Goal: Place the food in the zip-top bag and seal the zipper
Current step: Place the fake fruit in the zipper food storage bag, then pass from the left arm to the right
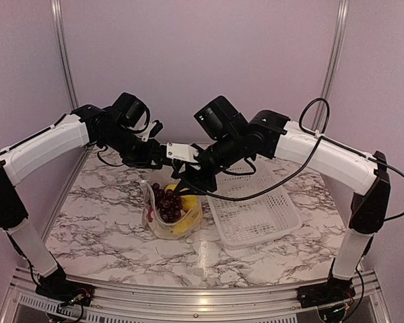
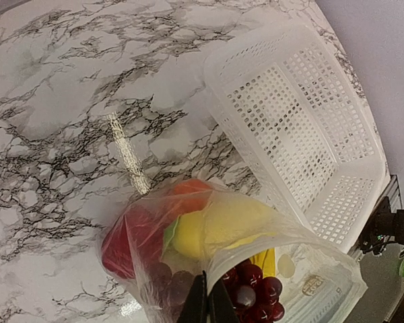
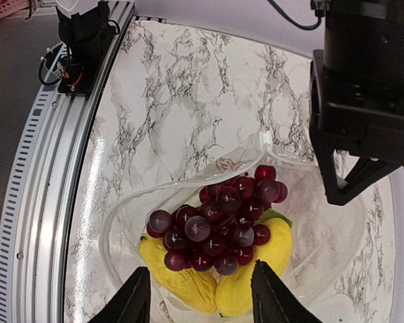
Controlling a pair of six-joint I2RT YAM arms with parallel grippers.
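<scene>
The zip-top bag stands open at the table's middle, holding the food. In the right wrist view I look down into its mouth: dark purple grapes lie on two yellow pieces, with a bit of green leaf. The zipper curves open around the mouth. Through the bag wall the left wrist view shows the red piece, orange pumpkin and a yellow piece. My left gripper is shut on the bag's mouth edge. My right gripper is open just above the mouth, empty.
The white perforated basket lies empty right of the bag, close to it; it also shows in the left wrist view. Both arms meet over the bag. The marble table's metal front rail runs along the near edge.
</scene>
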